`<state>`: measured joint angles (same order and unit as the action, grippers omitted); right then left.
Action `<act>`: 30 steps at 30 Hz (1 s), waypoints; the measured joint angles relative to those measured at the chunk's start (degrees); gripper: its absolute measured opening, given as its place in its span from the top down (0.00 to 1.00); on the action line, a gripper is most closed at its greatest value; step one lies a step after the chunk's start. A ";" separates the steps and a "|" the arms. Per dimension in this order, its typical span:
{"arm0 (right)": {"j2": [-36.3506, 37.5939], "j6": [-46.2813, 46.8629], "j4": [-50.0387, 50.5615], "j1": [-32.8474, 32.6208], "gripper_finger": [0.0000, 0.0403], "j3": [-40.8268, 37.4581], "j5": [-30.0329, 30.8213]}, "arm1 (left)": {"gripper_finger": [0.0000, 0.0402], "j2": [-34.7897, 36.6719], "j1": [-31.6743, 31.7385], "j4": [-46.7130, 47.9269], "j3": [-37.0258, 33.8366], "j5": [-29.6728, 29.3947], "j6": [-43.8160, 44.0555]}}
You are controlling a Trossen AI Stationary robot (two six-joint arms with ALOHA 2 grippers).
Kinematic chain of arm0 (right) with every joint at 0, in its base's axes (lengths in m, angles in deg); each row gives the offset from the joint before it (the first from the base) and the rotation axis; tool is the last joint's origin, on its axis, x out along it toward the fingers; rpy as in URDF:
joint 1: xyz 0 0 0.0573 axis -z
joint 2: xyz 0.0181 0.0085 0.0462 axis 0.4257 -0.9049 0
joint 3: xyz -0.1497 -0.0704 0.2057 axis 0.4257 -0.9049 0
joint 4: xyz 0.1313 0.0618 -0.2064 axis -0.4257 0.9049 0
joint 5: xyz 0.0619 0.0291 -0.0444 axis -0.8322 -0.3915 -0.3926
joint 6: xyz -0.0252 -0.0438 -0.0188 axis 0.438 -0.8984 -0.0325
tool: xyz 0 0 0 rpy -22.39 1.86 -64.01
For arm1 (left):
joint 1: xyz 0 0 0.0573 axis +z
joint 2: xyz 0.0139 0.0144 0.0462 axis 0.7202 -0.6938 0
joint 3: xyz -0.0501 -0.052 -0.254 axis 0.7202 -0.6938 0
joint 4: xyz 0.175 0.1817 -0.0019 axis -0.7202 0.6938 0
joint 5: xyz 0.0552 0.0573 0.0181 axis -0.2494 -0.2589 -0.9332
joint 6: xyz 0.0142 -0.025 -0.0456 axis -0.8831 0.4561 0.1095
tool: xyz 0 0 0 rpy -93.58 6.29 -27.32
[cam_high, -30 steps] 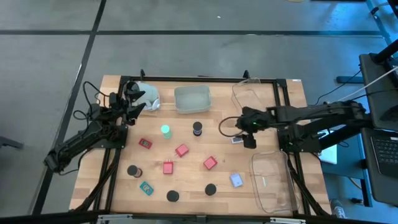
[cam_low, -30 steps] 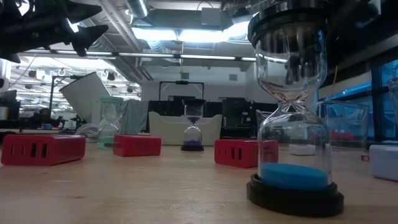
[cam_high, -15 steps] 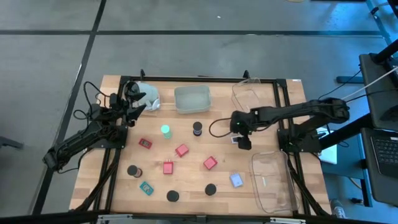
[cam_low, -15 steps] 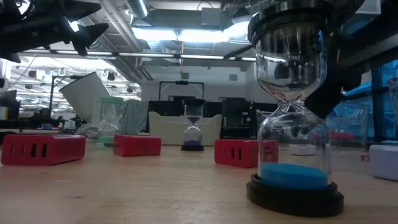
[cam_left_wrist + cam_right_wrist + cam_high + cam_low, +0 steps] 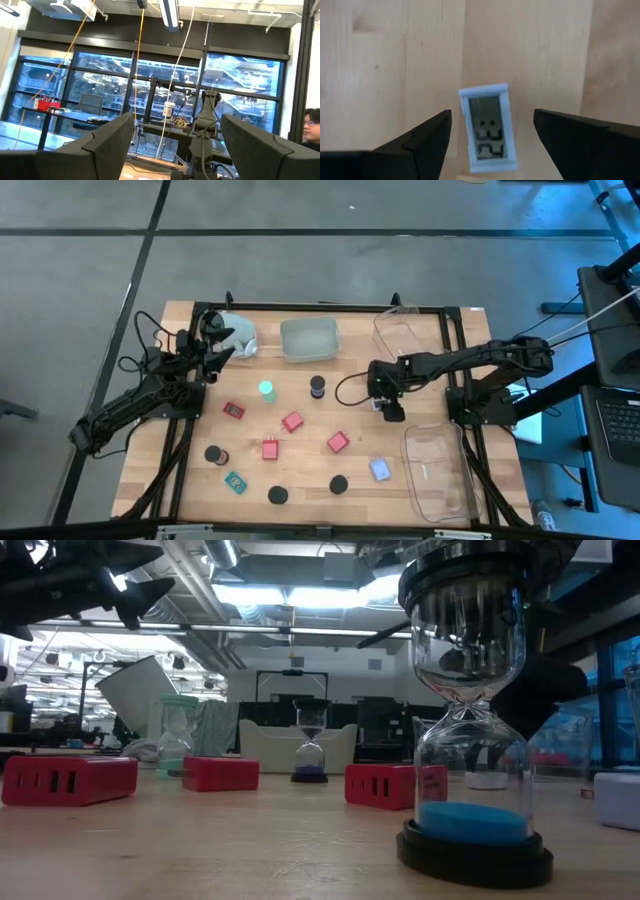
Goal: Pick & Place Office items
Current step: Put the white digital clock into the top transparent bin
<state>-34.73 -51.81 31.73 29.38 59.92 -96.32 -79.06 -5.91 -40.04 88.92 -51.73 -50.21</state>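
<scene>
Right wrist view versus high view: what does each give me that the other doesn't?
Only the right wrist view shows the pale blue item's display face, lying between the open right tool's fingers. Only the high view shows the red blocks, hourglass tops, trays and the waiting left tool at the table's far-left corner. Both show the wooden table.

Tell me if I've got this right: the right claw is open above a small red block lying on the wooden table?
Not quite. The right wrist view shows the right claw open above a pale blue little clock, not a red block, lying on the wooden table.
</scene>
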 joint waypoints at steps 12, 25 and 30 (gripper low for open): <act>0.01 -6.13 4.42 -3.26 0.29 7.06 5.40 | 0.26 0.00 0.00 0.09 0.00 -0.55 0.00; -8.45 -8.20 4.64 -3.76 0.29 7.04 2.43 | 0.26 -0.01 0.00 0.52 0.00 -0.46 0.12; -9.67 -8.40 4.52 -3.76 0.29 7.04 4.44 | 0.26 -0.01 0.00 0.55 0.00 -0.47 0.11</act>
<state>-44.40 -60.21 36.25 25.62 66.96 -91.88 -79.07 -5.91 -39.49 88.92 -52.21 -50.10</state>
